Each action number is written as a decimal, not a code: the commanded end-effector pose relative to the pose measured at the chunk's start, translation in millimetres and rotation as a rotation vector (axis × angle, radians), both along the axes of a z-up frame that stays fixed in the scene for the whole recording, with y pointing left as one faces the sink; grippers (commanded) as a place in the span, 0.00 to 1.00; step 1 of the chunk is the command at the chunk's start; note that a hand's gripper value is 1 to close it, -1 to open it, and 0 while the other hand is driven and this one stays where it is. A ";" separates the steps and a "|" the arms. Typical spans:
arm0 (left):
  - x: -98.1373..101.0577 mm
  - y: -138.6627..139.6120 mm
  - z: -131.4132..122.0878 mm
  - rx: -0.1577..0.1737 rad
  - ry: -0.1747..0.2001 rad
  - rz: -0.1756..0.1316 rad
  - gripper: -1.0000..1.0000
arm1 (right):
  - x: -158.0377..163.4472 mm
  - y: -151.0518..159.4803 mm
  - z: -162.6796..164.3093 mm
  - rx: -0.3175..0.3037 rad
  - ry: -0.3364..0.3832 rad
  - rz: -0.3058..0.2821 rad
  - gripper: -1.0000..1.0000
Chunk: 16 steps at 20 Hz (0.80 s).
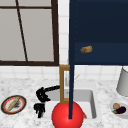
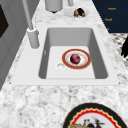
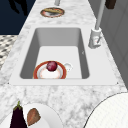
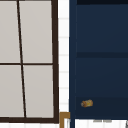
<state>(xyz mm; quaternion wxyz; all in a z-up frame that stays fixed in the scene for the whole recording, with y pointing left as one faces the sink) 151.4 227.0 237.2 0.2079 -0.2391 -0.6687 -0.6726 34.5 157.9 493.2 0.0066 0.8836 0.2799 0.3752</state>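
Red ball [image 1: 67, 117] at open cabinet door's lower corner; two hands [image 1: 42, 94] leftward, fingers curled, empty.

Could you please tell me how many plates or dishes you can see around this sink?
3: a red-rimmed plate in the sink basin holding a dark red ball, a patterned plate on the left counter, and a white dish of vegetables on the right counter.

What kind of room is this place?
It looks like a kitchen: a white sink basin set in a speckled marble counter, a grey tap beside it, and a red-rimmed plate holding a dark red round fruit.
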 end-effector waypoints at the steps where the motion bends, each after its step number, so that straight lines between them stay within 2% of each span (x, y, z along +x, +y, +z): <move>1: 0.0 0.0 0.0 0.000 0.000 0.000 0.50 | 2.5 4.0 -1.3 -0.037 0.124 0.029 0.00; 9: 0.0 0.0 0.0 0.000 0.000 0.000 0.50 | 3.9 8.0 -5.6 -0.123 0.311 0.076 0.00; 11: 0.0 0.0 0.0 0.000 0.000 0.000 0.50 | 4.1 8.1 -8.0 -0.135 0.356 0.101 0.00; 15: 0.0 0.0 0.0 0.000 0.000 0.000 0.50 | -1.4 10.0 -13.2 -0.152 0.432 0.188 0.00; 16: 0.0 0.0 0.0 0.000 0.000 0.000 0.50 | 2.2 9.8 -19.3 -0.156 0.438 0.189 0.00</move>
